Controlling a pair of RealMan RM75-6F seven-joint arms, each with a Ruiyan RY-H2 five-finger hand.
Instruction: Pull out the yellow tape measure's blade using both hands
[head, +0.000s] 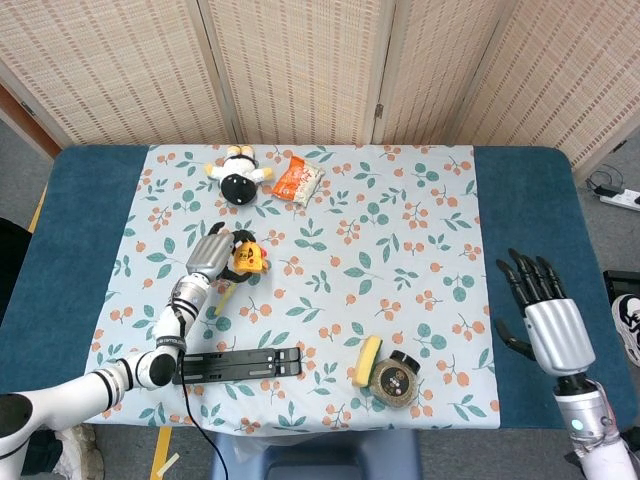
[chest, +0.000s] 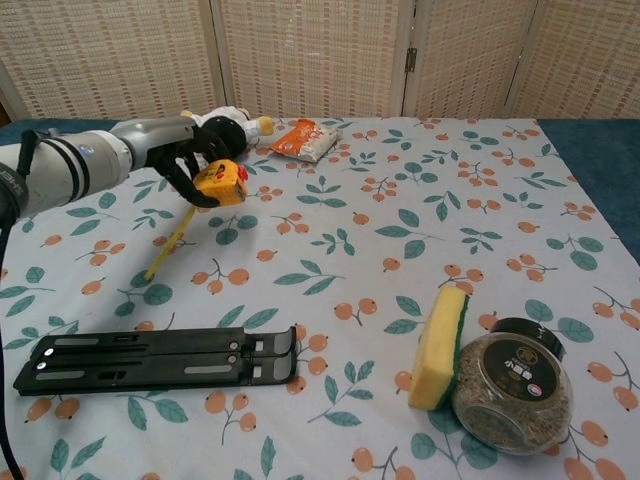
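My left hand grips the yellow tape measure and holds it lifted off the floral cloth. A short length of yellow blade hangs out of the case, slanting down toward me. In the head view my right hand hovers over the blue table at the right, fingers spread, holding nothing. The chest view does not show the right hand.
A black folding stand lies near the front edge. A yellow sponge and a dark jar sit front right. A plush toy and an orange snack packet lie at the back.
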